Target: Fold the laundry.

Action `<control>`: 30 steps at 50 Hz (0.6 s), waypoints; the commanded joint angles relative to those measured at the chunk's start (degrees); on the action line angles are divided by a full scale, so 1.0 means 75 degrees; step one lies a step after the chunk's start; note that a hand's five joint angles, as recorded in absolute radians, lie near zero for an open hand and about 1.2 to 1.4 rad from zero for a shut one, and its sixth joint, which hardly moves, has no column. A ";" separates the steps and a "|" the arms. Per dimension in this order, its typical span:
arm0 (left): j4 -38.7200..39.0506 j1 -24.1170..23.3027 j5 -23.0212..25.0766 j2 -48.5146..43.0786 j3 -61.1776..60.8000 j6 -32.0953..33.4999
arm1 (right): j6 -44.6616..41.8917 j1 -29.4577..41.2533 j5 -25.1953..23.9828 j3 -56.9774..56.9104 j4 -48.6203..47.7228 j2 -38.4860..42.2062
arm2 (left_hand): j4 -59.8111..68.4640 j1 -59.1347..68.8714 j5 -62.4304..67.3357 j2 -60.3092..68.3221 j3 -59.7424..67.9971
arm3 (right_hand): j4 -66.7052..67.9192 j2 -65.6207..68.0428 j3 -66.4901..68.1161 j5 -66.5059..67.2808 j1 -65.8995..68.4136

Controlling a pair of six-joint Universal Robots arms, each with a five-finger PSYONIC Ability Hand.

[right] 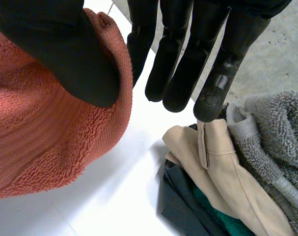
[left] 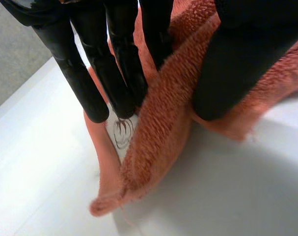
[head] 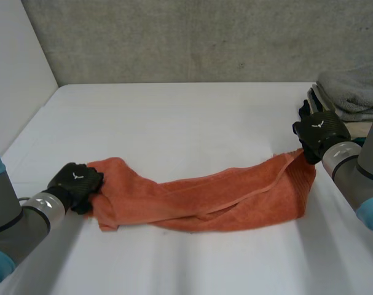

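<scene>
A white table [head: 174, 117] meets a grey wall [head: 192, 37], with piled cloths [head: 352, 95] at its right edge.

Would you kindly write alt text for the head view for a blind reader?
An orange towel lies bunched lengthwise on a white table, pinched at one end by the robot's left hand and at the other by its right hand. A pile of grey laundry sits beside the right hand.

White table [head: 174, 117] w/ grey concrete-look wall [head: 192, 37] behind, plain white panel [head: 14, 61] at left, even light.
</scene>
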 commanded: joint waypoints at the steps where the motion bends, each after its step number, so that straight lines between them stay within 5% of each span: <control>1: -0.0006 -0.0019 -0.0023 0.0005 0.0308 0.0001 | 0.0000 0.0011 -0.0011 -0.0011 0.0000 0.0004 | 0.2987 0.3126 0.3245 0.2939 0.2951 | 0.1584 0.1689 0.1611 0.1752 0.3098; 14: -0.0345 -0.0007 -0.0105 0.1280 0.0601 -0.0022 | -0.0384 -0.0106 0.0001 -0.0315 0.0689 -0.0754 | 0.2988 0.3127 0.3246 0.2940 0.2952 | 0.1584 0.1689 0.1611 0.1752 0.3098; 23: -0.2007 0.0191 -0.0024 0.3892 0.0952 -0.0116 | -0.2225 -0.0293 -0.0058 -0.0971 0.2822 -0.2608 | 0.2988 0.3127 0.3246 0.2940 0.2952 | 0.1584 0.1689 0.1611 0.1752 0.3098; 30: -0.3228 0.0426 0.0035 0.4446 0.1199 -0.0069 | -0.3420 -0.0528 -0.0081 -0.0984 0.3994 -0.3066 | 0.2988 0.3127 0.3246 0.2940 0.2952 | 0.1584 0.1689 0.1611 0.1752 0.3098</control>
